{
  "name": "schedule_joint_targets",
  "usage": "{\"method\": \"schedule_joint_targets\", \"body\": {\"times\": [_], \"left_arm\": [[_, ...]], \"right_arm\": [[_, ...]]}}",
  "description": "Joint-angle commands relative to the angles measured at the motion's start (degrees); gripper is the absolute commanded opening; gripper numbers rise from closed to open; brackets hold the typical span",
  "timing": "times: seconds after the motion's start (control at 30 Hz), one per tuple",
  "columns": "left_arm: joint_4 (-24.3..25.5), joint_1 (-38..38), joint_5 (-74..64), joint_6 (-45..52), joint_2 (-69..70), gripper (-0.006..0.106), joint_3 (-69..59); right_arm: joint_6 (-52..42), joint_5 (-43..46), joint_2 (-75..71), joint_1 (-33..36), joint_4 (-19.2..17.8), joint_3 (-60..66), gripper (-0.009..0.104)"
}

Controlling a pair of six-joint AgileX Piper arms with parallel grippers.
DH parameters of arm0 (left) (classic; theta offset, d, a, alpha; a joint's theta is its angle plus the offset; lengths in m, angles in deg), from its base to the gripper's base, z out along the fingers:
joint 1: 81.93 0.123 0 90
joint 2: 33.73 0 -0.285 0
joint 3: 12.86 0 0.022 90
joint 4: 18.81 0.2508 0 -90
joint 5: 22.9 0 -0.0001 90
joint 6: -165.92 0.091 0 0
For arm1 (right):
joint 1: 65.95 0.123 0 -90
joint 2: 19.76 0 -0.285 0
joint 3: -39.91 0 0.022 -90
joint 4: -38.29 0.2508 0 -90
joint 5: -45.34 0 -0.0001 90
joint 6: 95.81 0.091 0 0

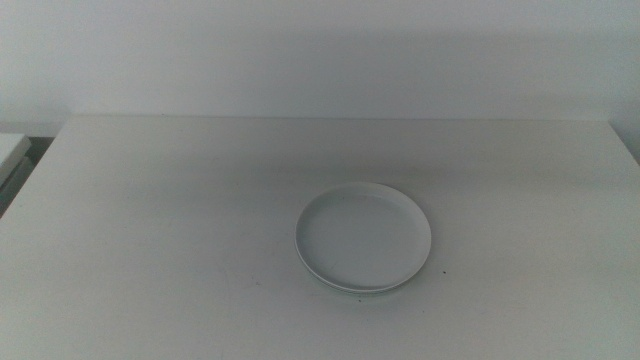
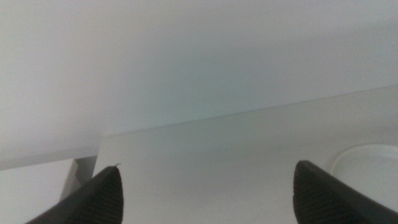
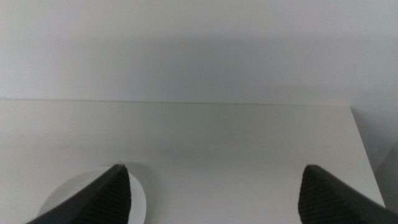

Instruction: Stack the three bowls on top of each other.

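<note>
The bowls (image 1: 363, 237) sit as one pale, shallow round stack a little right of the table's middle. A second rim shows just under the top bowl along its near edge. In this dim light the bowls look white, but I cannot tell how many lie in the stack. Neither arm appears in the middle view. My left gripper (image 2: 208, 167) is open and holds nothing, with the bowls' rim (image 2: 373, 158) off beside one jaw. My right gripper (image 3: 216, 168) is open and holds nothing too, and the bowls (image 3: 138, 199) lie partly behind one of its jaws.
The white table (image 1: 150, 200) runs back to a plain pale wall. A lower white surface (image 1: 10, 150) stands beyond the table's left edge, with a dark gap between them; it also shows as the side surface (image 2: 31, 183).
</note>
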Motion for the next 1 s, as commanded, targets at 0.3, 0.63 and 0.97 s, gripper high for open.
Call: {"method": "schedule_joint_targets", "body": {"times": [0.3,0.63,0.97], "left_arm": [[-0.91,0.11,3.90,-0.56,2.71,0.094,-2.57],[5.00,0.11,8.65,-9.28,2.86,0.094,-3.28],[5.00,0.11,8.65,-8.89,2.86,0.094,-3.28]], "right_arm": [[0.05,0.52,-0.14,0.21,-0.45,0.20,0.079],[0.05,0.52,-0.14,0.21,-0.45,0.20,0.079],[0.05,0.52,-0.14,0.21,-0.45,0.20,0.079]]}}
